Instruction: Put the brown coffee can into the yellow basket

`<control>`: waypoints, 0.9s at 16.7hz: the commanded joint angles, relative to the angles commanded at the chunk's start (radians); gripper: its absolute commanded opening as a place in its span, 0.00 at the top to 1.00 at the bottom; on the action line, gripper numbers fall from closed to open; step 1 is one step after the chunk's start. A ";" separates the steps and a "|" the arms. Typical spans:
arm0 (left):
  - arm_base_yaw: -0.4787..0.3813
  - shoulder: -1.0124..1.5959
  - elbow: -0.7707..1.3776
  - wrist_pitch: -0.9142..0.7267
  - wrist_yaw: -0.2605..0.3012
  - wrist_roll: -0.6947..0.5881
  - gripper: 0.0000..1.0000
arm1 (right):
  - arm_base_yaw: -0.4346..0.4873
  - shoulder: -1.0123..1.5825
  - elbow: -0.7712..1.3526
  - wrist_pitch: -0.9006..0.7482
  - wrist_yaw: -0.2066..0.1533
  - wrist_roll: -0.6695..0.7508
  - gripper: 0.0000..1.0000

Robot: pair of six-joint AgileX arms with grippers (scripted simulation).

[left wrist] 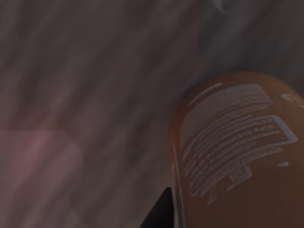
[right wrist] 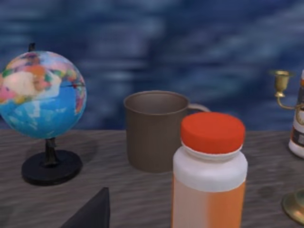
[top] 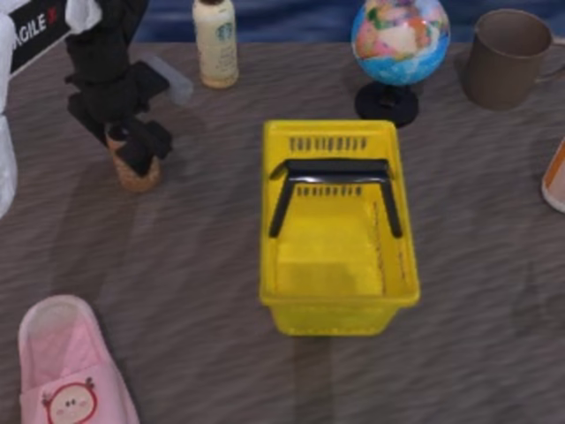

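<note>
the left gripper (top: 137, 150) sits low over the brown coffee can (top: 137, 168) at about ten o'clock on the table (top: 459, 353), its dark fingers down on either side of the can's top and pinching it. the can stands upright on the tabletop, well to the left of the yellow basket (top: 337, 305). in the left wrist view the can (left wrist: 237, 156) fills the near side, pale printed text across its orange-brown wall, with one dark fingertip (left wrist: 159, 213) right against it.

the basket sits at the table's centre, black handle (top: 334, 181) swung up across its far half, nothing visible inside. at twelve o'clock stands a cream bottle (top: 215, 42); at one o'clock a globe (top: 400, 40) on a black stand; at two o'clock a brown mug (top: 506, 58). a pink slipper (top: 71, 375) lies at seven o'clock.

the right arm is out of the top view; its wrist camera looks at the globe (right wrist: 42, 95), the mug (right wrist: 154, 130), a white bottle with an orange cap (right wrist: 209, 175) and a brass candlestick (right wrist: 289, 142). whether its fingers are spread, i cannot tell.
</note>
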 joint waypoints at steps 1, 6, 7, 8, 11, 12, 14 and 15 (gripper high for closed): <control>0.000 0.000 0.000 0.000 0.000 0.000 0.68 | 0.000 0.000 0.000 0.000 0.000 0.000 0.00; 0.000 0.000 0.000 0.000 0.000 0.000 1.00 | 0.000 0.000 0.000 0.000 0.000 0.000 0.00; 0.000 0.000 0.000 0.000 0.000 0.000 1.00 | 0.000 0.000 0.000 0.000 0.000 0.000 0.00; 0.000 0.000 0.000 0.000 0.000 0.000 1.00 | 0.000 0.000 0.000 0.000 0.000 0.000 0.00; 0.000 0.000 0.000 0.000 0.000 0.000 1.00 | 0.000 0.000 0.000 0.000 0.000 0.000 0.00; 0.000 0.000 0.000 0.000 0.000 0.000 1.00 | 0.000 0.000 0.000 0.000 0.000 0.000 0.00; 0.002 0.000 0.000 0.000 0.000 0.002 1.00 | 0.000 0.000 0.000 0.000 0.000 0.000 0.00; 0.002 0.000 0.000 0.000 0.000 0.002 1.00 | 0.000 0.000 0.000 0.000 0.000 0.000 0.00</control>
